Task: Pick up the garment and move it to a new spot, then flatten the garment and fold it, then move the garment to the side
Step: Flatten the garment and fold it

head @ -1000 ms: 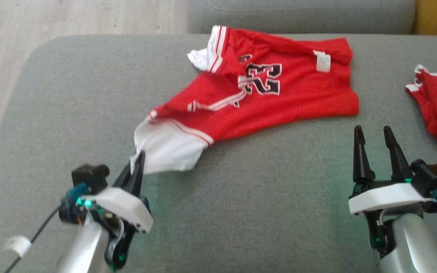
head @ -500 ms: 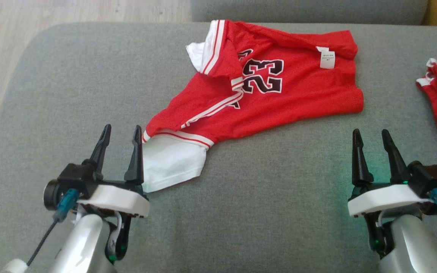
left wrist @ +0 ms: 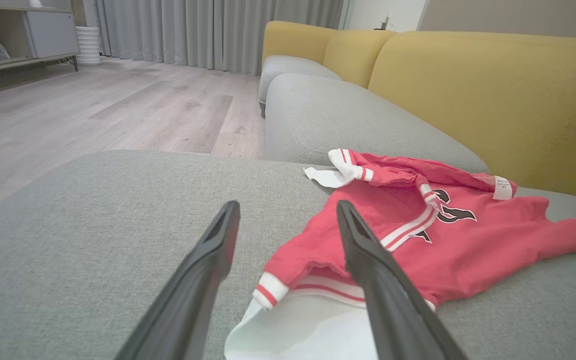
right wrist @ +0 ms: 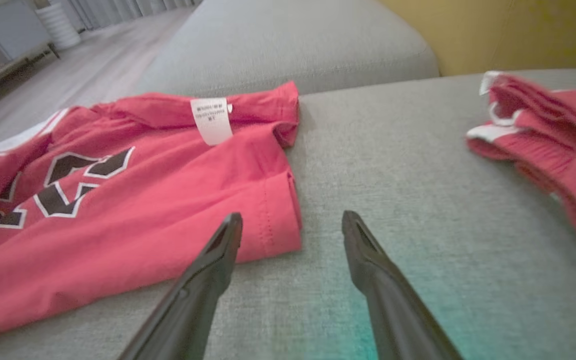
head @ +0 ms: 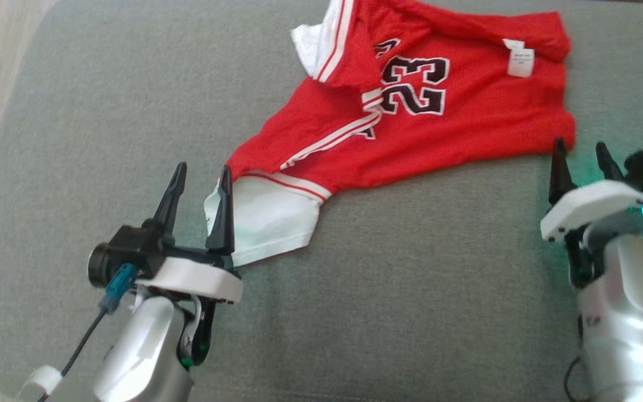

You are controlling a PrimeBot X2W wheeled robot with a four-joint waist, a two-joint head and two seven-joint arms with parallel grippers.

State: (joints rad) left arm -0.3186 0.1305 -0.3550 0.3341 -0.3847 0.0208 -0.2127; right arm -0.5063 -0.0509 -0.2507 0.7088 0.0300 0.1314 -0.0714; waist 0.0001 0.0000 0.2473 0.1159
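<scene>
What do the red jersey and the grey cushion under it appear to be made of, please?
The red jersey looks like a thin synthetic knit with a matte finish: it drapes in soft folds, with white striped trim and a sewn-in white label. The grey cushion looks like woven upholstery fabric, going by its fine, heathered matte texture. The exact fibre cannot be told.

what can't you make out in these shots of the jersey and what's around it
Print on the white tag of the jersey: too small in the head view, blurred in the right wrist view.
The second red garment: blurred and cut off by the right wrist view's right edge.
Jersey's far side: cut off by the head view's top edge.
</scene>
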